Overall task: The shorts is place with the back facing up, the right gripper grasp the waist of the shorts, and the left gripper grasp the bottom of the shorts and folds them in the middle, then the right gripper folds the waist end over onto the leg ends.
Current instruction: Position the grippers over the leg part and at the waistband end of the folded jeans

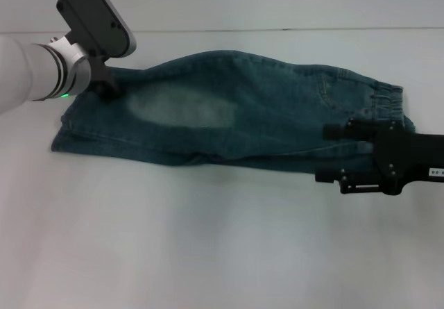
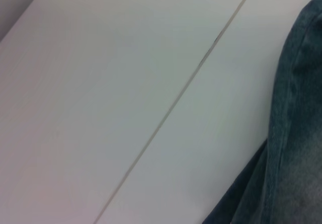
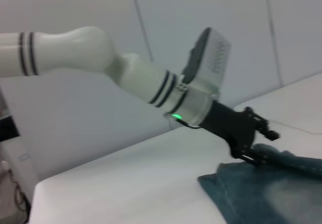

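Observation:
The shorts (image 1: 243,121) lie doubled lengthwise on the white table, a faded pale patch facing up. The leg ends (image 1: 66,132) point left and the elastic waist (image 1: 388,101) points right. My left gripper (image 1: 107,90), on its silver wrist with a green light, touches the far edge of the denim near the leg ends. The right wrist view shows that left gripper (image 3: 256,151) resting on the shorts (image 3: 261,194). Over the waist end sits my right gripper (image 1: 333,154), black and skeletal, open with its fingers spread apart. A strip of the shorts (image 2: 297,133) shows in the left wrist view.
The white table (image 1: 208,253) stretches bare in front of the shorts. Its far edge (image 1: 277,30) meets a pale wall. A thin seam (image 2: 176,100) runs across the tabletop beside the denim.

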Robot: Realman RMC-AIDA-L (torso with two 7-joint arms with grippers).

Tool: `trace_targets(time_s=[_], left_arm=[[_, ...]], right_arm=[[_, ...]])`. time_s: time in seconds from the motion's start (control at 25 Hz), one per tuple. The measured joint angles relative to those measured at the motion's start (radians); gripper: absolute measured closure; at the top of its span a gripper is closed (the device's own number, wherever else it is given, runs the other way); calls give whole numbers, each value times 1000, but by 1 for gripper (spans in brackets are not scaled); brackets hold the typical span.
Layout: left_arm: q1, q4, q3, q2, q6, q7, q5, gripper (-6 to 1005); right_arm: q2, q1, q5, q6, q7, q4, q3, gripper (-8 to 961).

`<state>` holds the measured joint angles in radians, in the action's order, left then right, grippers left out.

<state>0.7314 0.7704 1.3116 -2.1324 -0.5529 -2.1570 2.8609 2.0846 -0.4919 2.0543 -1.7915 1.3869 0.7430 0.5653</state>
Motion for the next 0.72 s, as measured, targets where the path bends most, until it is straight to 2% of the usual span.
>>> trace_targets(time_s=[0.28, 0.52, 0.6, 0.72], left_arm=[[6, -23, 0, 4, -1, 28, 0, 455], [16, -52, 0, 7, 25, 50, 0, 651], [23, -64, 0, 9, 36, 51, 0, 856], [43, -94, 6, 13, 56, 52, 0, 882]], right_arm=[[0, -2, -1, 39, -9, -3, -1, 37], [0, -5, -1, 42, -9, -3, -2, 37], [0, -5, -1, 42, -9, -4, -3, 37], [0, -7, -1, 42, -9, -5, -3, 37]])
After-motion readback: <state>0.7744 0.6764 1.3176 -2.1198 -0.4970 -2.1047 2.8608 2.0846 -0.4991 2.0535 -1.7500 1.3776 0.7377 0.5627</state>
